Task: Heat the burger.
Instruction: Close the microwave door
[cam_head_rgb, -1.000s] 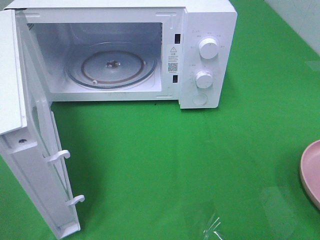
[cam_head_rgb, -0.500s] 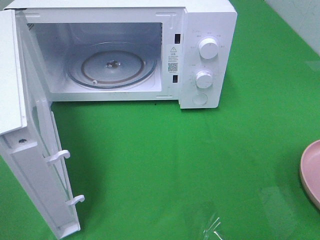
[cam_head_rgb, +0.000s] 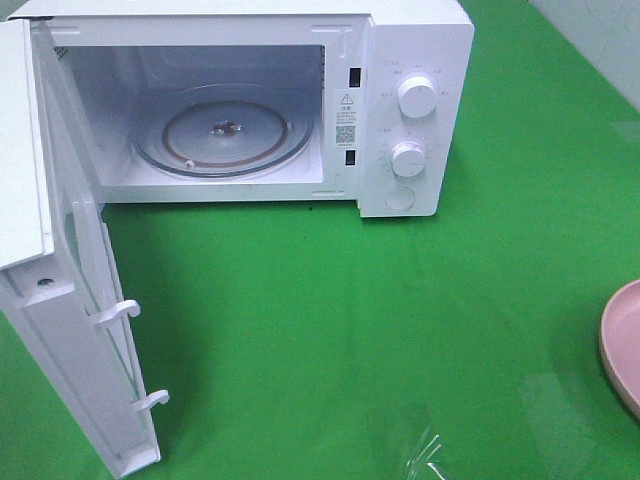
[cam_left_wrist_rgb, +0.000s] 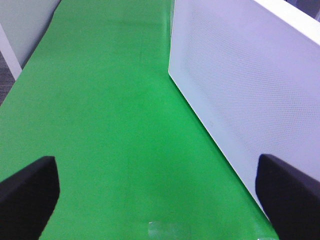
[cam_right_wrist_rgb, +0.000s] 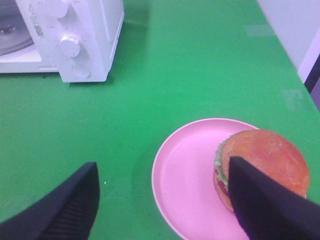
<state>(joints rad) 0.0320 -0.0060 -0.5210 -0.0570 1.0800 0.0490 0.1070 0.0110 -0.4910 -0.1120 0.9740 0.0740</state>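
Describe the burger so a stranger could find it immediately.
Start at the white microwave with its door open on the green table. To its right lies a round pink plate. The burger sits on the plate's far side: a golden-brown domed bun over green lettuce, the only food there.

We see a bright green desk (cam_head_rgb: 330, 320) under even, soft light, with faint glare near its front edge. Beyond the desk's far right corner stands a pale wall (cam_head_rgb: 600, 40), and beside the desk's left edge a light panel (cam_left_wrist_rgb: 25, 25).
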